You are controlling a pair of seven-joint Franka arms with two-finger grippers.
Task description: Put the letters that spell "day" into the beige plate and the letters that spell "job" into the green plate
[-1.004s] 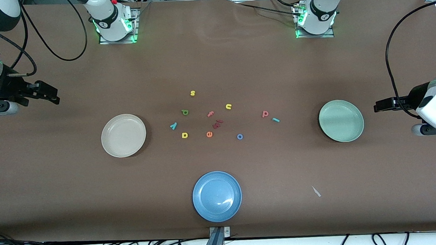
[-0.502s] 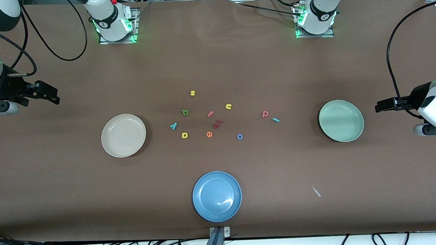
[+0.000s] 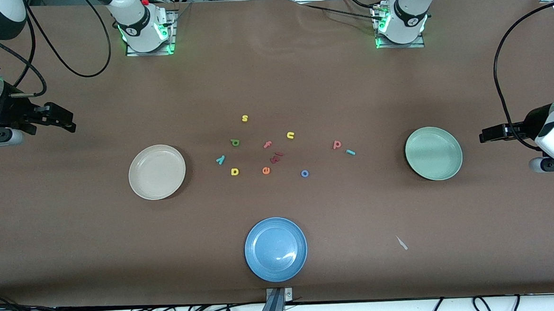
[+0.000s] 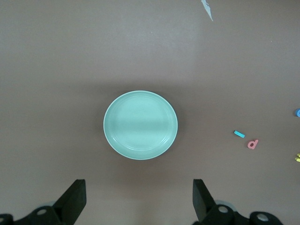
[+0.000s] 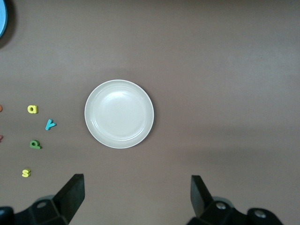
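On the brown surface nothing has been sorted yet: the beige plate at the right arm's end and the green plate at the left arm's end are both bare. The right gripper hangs over the surface's edge by the beige plate, fingers apart and empty; the left gripper hangs just off the green plate, fingers likewise apart.

The first pick seems to be the step in hand, calling for a reach inward and a fine pinch.

Yellow d, green a and teal y lie flat near the beige plate. Pink d and thin teal j, its long axis slanting across the surface, lie nearer the green plate; blue o lies nearer the camera.

Green plate below open pincer
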